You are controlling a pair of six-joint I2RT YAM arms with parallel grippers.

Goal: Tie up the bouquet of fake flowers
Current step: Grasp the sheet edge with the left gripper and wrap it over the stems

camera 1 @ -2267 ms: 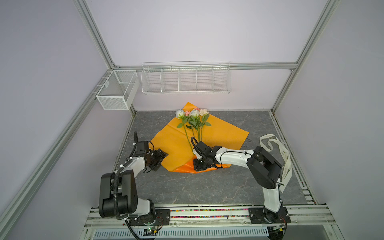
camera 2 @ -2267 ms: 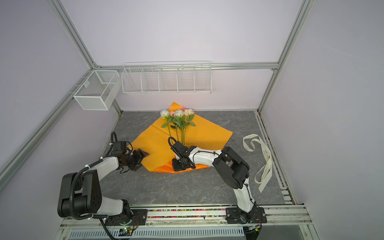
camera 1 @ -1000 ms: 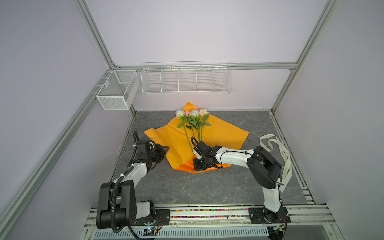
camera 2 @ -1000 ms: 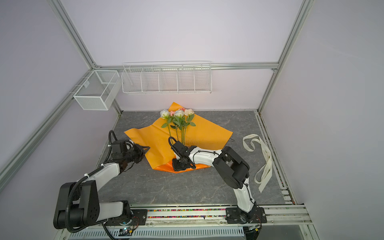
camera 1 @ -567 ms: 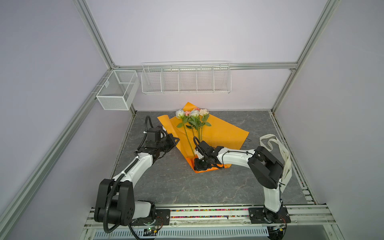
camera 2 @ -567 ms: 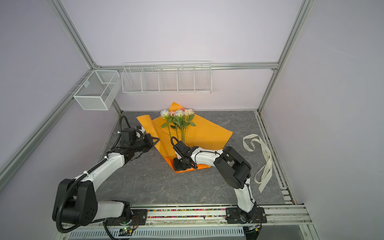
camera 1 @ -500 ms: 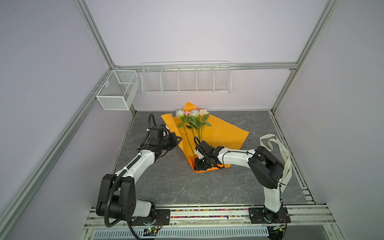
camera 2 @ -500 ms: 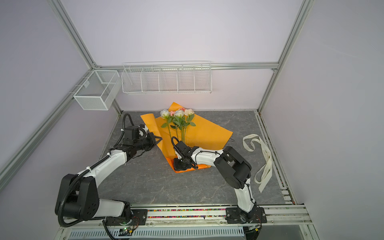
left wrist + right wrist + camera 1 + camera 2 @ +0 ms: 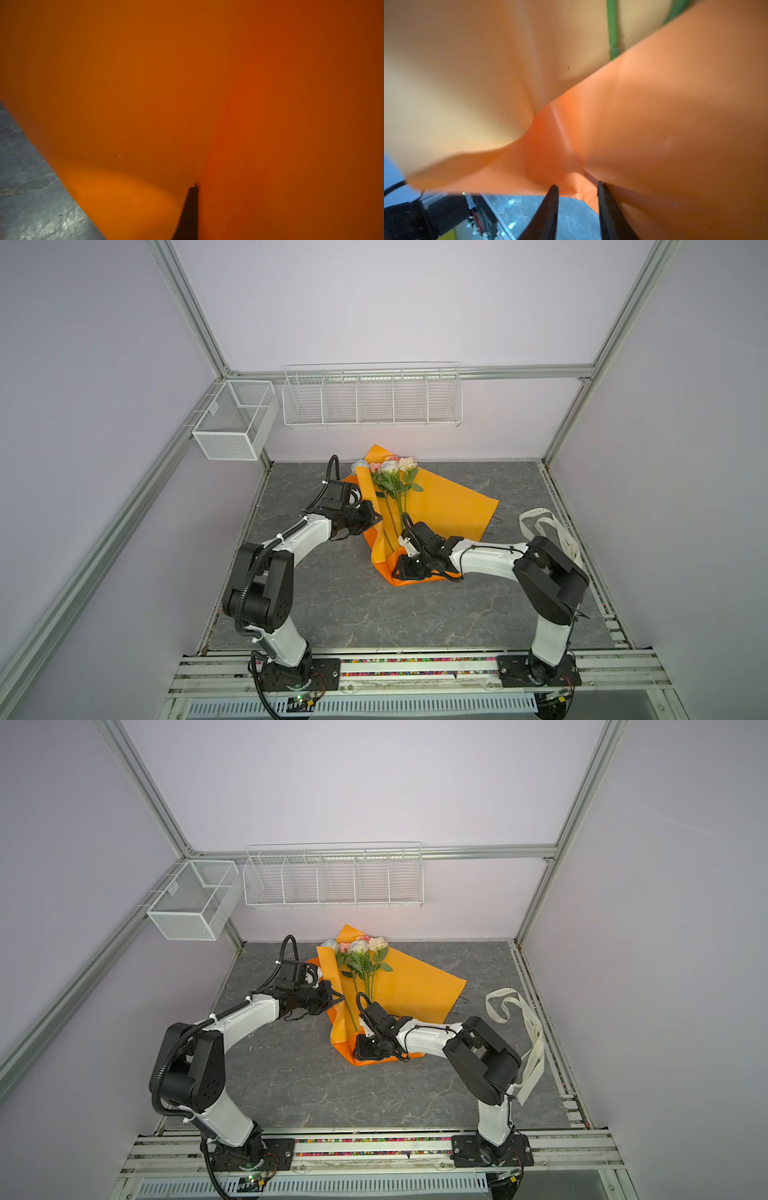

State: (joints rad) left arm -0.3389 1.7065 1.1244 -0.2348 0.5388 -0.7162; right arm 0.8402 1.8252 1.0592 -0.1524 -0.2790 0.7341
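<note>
The bouquet of fake flowers [image 9: 392, 472] [image 9: 360, 952] lies on the orange paper sheet [image 9: 449, 506] [image 9: 415, 982], heads toward the back wall. My left gripper [image 9: 375, 516] [image 9: 338, 997] is shut on the sheet's left edge, which is folded up beside the stems. In the left wrist view orange paper [image 9: 187, 93] fills the picture around my left gripper [image 9: 196, 186], and only one finger [image 9: 189, 212] shows. My right gripper [image 9: 395, 571] [image 9: 356, 1051] [image 9: 576, 187] sits at the sheet's near tip, open, with a crumpled paper corner [image 9: 579, 188] between its fingertips. A green stem [image 9: 612, 31] shows beyond.
A cream ribbon [image 9: 548, 526] [image 9: 528, 1027] lies loose at the right, near the right arm's base. A white mesh basket [image 9: 232, 423] hangs on the left wall and a wire rack [image 9: 372, 398] on the back wall. The floor is grey stone.
My left gripper has carried the sheet's left edge from the floor up and right, folding it toward the stems. The right gripper's jaws have parted at the sheet's near tip.
</note>
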